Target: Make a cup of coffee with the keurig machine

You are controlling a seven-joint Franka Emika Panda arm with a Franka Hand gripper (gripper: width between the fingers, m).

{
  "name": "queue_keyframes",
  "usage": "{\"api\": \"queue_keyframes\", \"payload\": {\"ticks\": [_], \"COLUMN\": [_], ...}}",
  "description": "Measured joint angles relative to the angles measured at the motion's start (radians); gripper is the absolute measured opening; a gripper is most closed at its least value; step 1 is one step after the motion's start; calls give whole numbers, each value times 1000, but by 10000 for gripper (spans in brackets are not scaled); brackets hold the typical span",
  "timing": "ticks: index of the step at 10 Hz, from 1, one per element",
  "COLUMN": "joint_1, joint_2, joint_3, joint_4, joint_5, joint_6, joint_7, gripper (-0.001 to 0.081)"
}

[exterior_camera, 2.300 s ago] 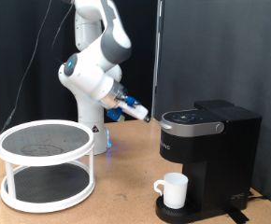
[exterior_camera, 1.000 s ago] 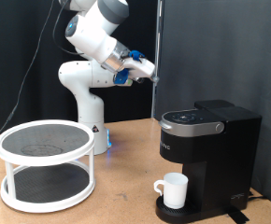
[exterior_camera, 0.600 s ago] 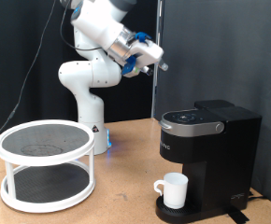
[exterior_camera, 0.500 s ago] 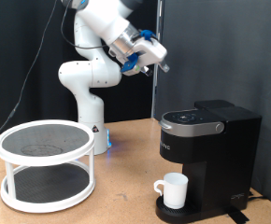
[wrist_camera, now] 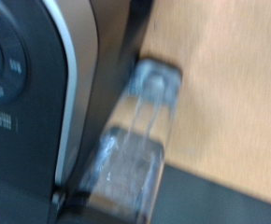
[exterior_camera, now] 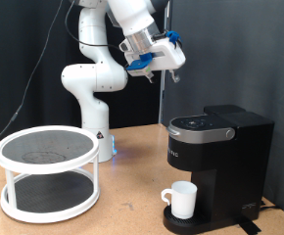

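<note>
The plain white ceramic mug (exterior_camera: 182, 199) already sits on the drip tray of the boxy matte-black keurig machine (exterior_camera: 218, 164) with its lid down, while the two-finger gripper (exterior_camera: 177, 59) hangs high above it, its fingers wide open.

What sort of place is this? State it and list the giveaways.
Probably a robotics lab test bench, not a kitchen: black curtain backdrop, a white robot arm mounted by a wooden table, and staged props, namely keurig machine, cup, two-tier rack.
</note>
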Motion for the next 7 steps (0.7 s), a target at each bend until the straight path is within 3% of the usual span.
{"api": "queue_keyframes", "payload": {"ticks": [3, 7], "joint_1": [-21, -32], "joint_2": [10, 145], "joint_3": [100, 109], "joint_4": [45, 222], "joint_5": [-154, -192], "joint_6": [62, -50], "joint_7": [148, 253], "gripper": [734, 734]}}
